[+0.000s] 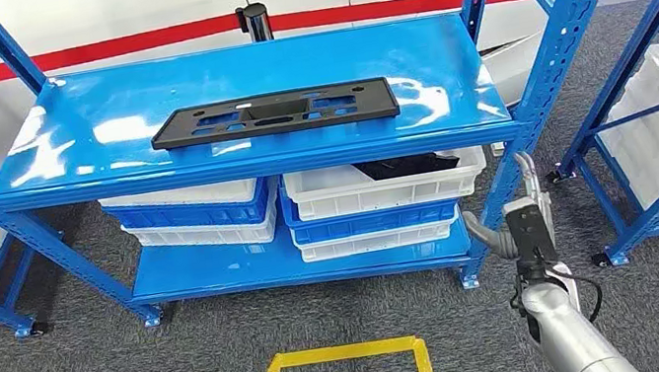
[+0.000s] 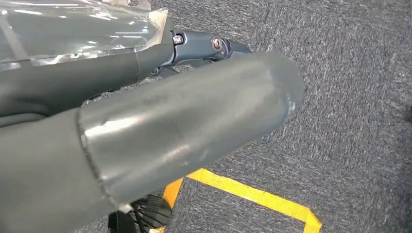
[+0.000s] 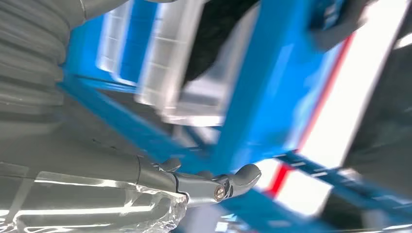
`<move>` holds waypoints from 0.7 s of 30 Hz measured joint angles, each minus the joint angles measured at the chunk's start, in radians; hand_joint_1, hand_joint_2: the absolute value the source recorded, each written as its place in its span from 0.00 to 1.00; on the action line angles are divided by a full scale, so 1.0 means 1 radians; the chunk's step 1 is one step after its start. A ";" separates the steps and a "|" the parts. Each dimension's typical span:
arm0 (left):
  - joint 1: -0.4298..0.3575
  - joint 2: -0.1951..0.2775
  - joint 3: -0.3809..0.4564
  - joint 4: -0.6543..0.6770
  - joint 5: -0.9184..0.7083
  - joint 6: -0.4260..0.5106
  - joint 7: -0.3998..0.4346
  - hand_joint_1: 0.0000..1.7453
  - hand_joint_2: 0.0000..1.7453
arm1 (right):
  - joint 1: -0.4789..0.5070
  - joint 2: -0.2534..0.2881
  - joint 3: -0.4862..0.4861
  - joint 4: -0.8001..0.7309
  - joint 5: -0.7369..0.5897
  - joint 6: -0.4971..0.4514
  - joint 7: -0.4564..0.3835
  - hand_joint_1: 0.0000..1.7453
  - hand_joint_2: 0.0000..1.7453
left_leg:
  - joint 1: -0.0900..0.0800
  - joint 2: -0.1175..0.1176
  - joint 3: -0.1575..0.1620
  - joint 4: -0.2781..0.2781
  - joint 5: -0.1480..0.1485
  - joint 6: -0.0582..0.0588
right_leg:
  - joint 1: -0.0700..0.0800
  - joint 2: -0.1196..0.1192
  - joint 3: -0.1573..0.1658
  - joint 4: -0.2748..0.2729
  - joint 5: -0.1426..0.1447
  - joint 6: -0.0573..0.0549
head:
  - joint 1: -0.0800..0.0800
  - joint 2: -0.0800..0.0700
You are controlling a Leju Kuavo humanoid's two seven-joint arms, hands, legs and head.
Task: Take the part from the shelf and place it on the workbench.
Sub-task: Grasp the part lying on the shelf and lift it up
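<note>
Black part [image 1: 274, 114] lies flat on the blue shelf [image 1: 78, 136], mid-top. Right hand [image 1: 527, 207] raised near the shelf's right post, holding nothing, fingers apart. Left hand [image 2: 160, 131] over carpet; grasp unclear.

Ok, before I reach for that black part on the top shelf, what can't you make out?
- Left hand: wrist view, thumb blocks the fingers, state unclear.
- Right hand: small in head view; background motion-blurred in wrist view.
- Dark item in white bin: top shelf covers most of it.
- Black part: underside hidden.

The black part [image 1: 274, 114] lies flat on the shelf [image 1: 97, 133], near its front edge; my right robot hand [image 1: 526, 205] is raised, empty, by the front right corner.
</note>
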 joint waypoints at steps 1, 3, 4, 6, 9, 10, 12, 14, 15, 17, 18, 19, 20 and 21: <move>-0.001 0.000 -0.001 0.000 -0.003 0.000 0.002 0.00 0.00 | -0.004 0.000 0.007 -0.011 0.017 -0.001 0.003 0.00 1.00 | 0.000 0.000 0.000 0.000 0.000 0.000 | 0.000 0.000 0.000 0.000 0.000 0.000 | 0.000 0.000; -0.003 0.001 -0.003 0.001 -0.010 0.000 0.008 0.00 0.00 | -0.018 0.000 0.030 -0.041 0.065 -0.002 0.013 0.00 1.00 | 0.000 0.000 0.000 0.000 0.000 0.000 | 0.000 0.000 0.000 0.000 0.000 0.000 | 0.000 0.000; -0.004 0.001 -0.005 0.001 -0.014 0.001 0.011 0.00 0.00 | -0.028 0.000 0.044 -0.059 0.094 -0.003 0.020 0.00 1.00 | 0.000 0.000 0.000 0.000 0.000 0.000 | 0.000 0.000 0.000 0.000 0.000 0.000 | 0.000 0.000; -0.006 0.001 -0.009 0.001 -0.021 0.005 0.019 0.00 0.00 | -0.047 0.002 0.073 -0.095 0.154 -0.004 0.034 0.00 1.00 | 0.000 0.000 0.000 0.000 0.000 0.000 | 0.000 0.000 0.000 0.000 0.000 0.000 | 0.000 0.000; -0.008 0.001 -0.014 0.002 -0.032 0.011 0.031 0.00 0.00 | -0.077 0.005 0.119 -0.146 0.243 -0.007 0.058 0.00 1.00 | 0.000 0.000 -0.001 0.000 0.000 0.000 | 0.000 0.000 0.000 0.000 0.000 0.000 | 0.000 0.000; -0.009 0.001 -0.015 0.002 -0.036 0.013 0.035 0.00 0.00 | -0.087 0.006 0.135 -0.163 0.273 -0.008 0.066 0.00 1.00 | 0.000 0.000 -0.001 0.000 0.000 0.000 | 0.000 0.000 0.000 0.000 0.000 0.000 | 0.000 0.000; -0.010 0.001 -0.018 0.002 -0.042 0.018 0.043 0.00 0.00 | -0.107 0.010 0.167 -0.198 0.335 -0.011 0.082 0.00 1.00 | 0.000 0.000 0.000 0.000 0.000 0.000 | 0.000 0.000 0.000 0.000 0.000 0.000 | 0.000 0.000; -0.011 0.001 -0.022 0.002 -0.048 0.024 0.050 0.00 0.00 | -0.125 0.013 0.196 -0.230 0.390 -0.014 0.097 0.00 1.00 | 0.000 0.000 0.000 0.000 0.000 0.000 | 0.000 0.000 0.000 0.000 0.000 0.000 | 0.000 0.000; -0.011 0.001 -0.024 0.003 -0.050 0.026 0.053 0.00 0.00 | -0.133 0.014 0.208 -0.242 0.413 -0.014 0.103 0.00 1.00 | 0.000 0.000 0.000 0.000 0.000 0.000 | 0.000 0.000 0.000 0.000 0.000 0.000 | 0.000 0.000; -0.012 0.001 -0.026 0.003 -0.056 0.029 0.059 0.00 0.00 | -0.146 0.016 0.230 -0.265 0.456 -0.015 0.115 0.00 1.00 | 0.000 0.000 0.000 0.000 0.000 0.000 | 0.000 0.000 0.000 0.000 0.000 0.000 | 0.000 0.000; -0.012 0.001 -0.028 0.003 -0.059 0.031 0.063 0.00 0.00 | -0.155 0.018 0.244 -0.278 0.481 -0.015 0.121 0.00 1.00 | 0.000 0.000 0.000 0.000 0.000 0.000 | 0.000 0.000 0.000 0.000 0.000 0.000 | 0.000 0.000; -0.013 0.001 -0.029 0.004 -0.062 0.033 0.067 0.00 0.00 | -0.163 0.021 0.258 -0.292 0.508 -0.014 0.129 0.00 1.00 | 0.000 0.000 0.000 0.000 0.000 0.000 | 0.000 0.000 0.000 0.000 0.000 0.000 | 0.000 0.000; -0.013 0.001 -0.030 0.004 -0.064 0.036 0.072 0.00 0.00 | -0.173 0.024 0.274 -0.305 0.535 -0.013 0.137 0.00 1.00 | 0.000 0.000 0.000 0.000 0.000 0.000 | 0.000 0.000 0.000 0.000 0.000 0.000 | 0.000 0.000; -0.014 0.001 -0.031 0.005 -0.067 0.039 0.077 0.00 0.00 | -0.182 0.028 0.290 -0.316 0.564 -0.010 0.145 0.00 1.00 | 0.000 0.000 0.000 0.000 0.000 0.000 | 0.000 0.000 0.000 0.000 0.000 0.000 | 0.000 0.000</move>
